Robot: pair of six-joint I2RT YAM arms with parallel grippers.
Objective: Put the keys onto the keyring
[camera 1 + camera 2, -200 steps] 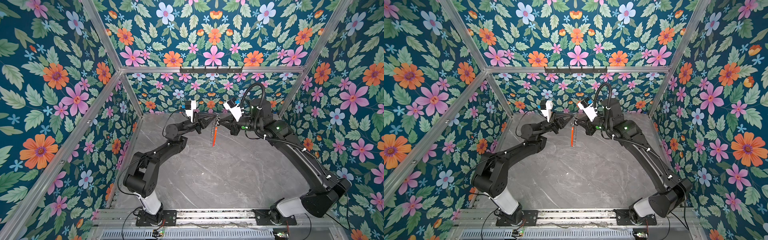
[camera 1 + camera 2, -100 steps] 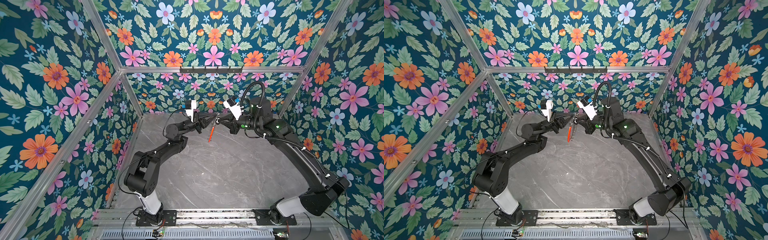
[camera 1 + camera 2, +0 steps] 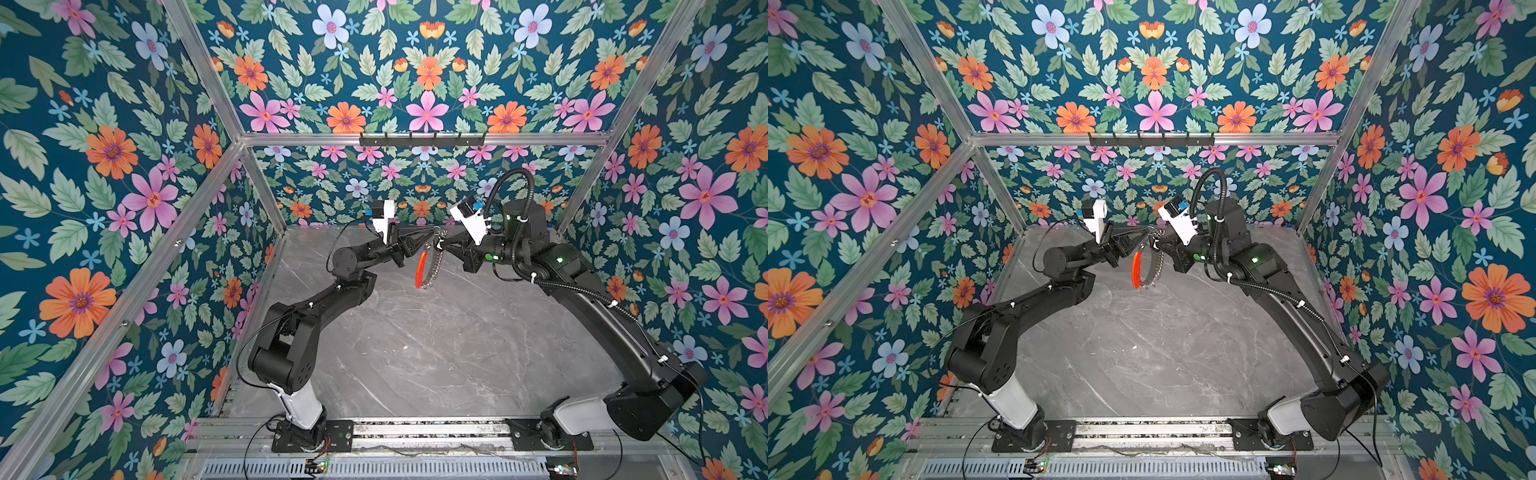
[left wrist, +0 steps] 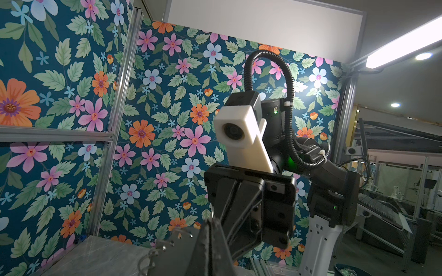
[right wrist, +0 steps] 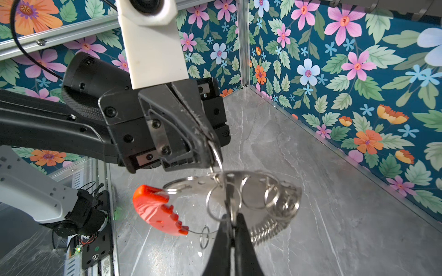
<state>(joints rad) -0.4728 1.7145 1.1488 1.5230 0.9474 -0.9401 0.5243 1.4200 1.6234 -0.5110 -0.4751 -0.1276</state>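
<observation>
Left gripper point(image 5: 211, 141) and right gripper point(image 5: 230, 218) are both pinching tight on the keyring point(image 5: 275, 191), dangling it over the table point(image 3: 415, 357) toward 12 o'clock. Probably mid-threading. No key is showing, so the next move is calling for finding one first.

Both arms reach inward w/ wrists raised, L gripper point(image 3: 431, 236) & R gripper point(image 3: 444, 245) pinched tight, tips nearly meeting jaw-to-jaw.

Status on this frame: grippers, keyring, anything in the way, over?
Left gripper shut on a small ring touching the keyring. Right gripper shut on the keyring, hanging above the table between them. Key not seen. Nothing in the way.
</observation>
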